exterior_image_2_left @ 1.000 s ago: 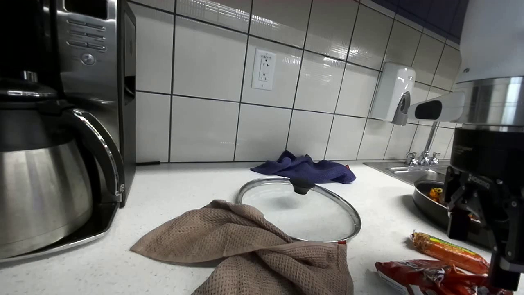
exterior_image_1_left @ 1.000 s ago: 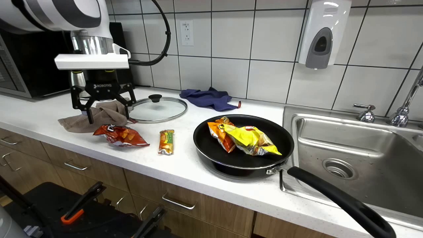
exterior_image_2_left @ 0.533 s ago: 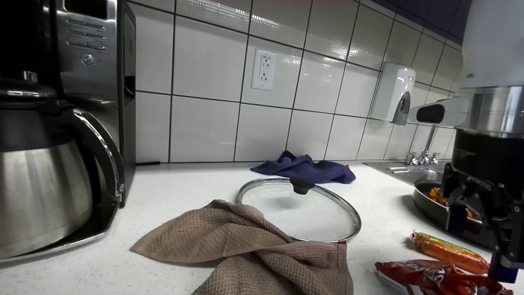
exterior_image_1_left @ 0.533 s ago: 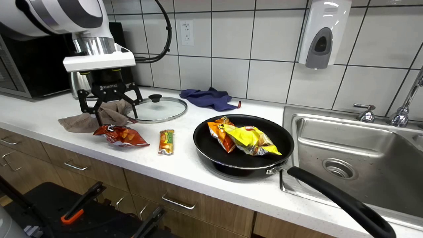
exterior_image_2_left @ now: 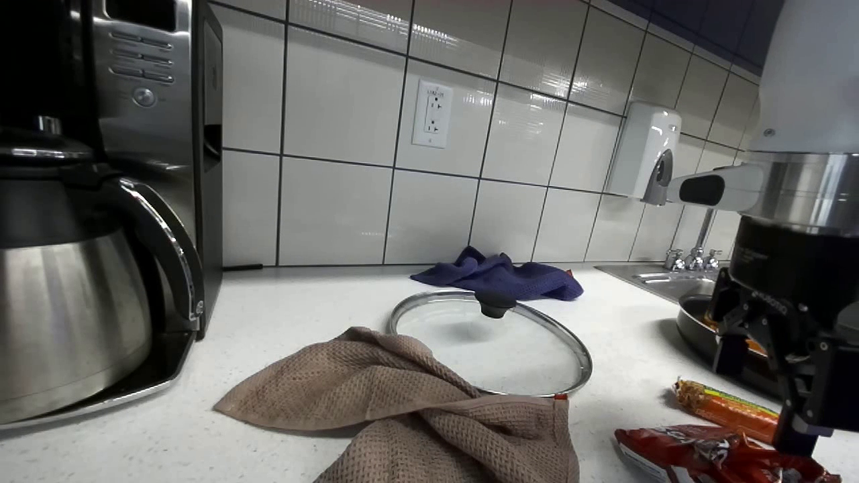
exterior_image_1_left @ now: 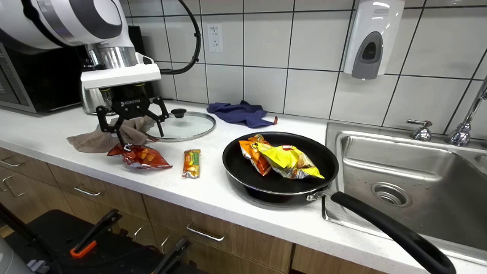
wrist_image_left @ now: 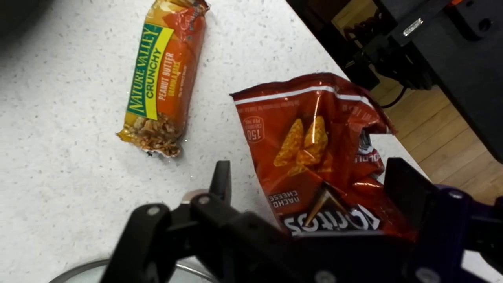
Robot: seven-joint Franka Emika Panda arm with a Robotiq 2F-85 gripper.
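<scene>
Black gripper point(exterior_image_1_left: 142, 140) spread wide over the red chip bag point(wrist_image_left: 302, 157)

Nothing held. One fingertip point(wrist_image_left: 405, 182) overlaps the bag's edge, contact unclear from where I stand; the opposite tip hangs beside it. Bag lies on the white countertop point(wrist_image_left: 90, 188). My reading: centre the span over the bag, lower level, squeeze softly, as the film looks slick. Granola bar point(wrist_image_left: 169, 74) just beside the bag, brown towel point(exterior_image_2_left: 389, 389) near it, black pan point(exterior_image_1_left: 243, 175) well apart.
</scene>
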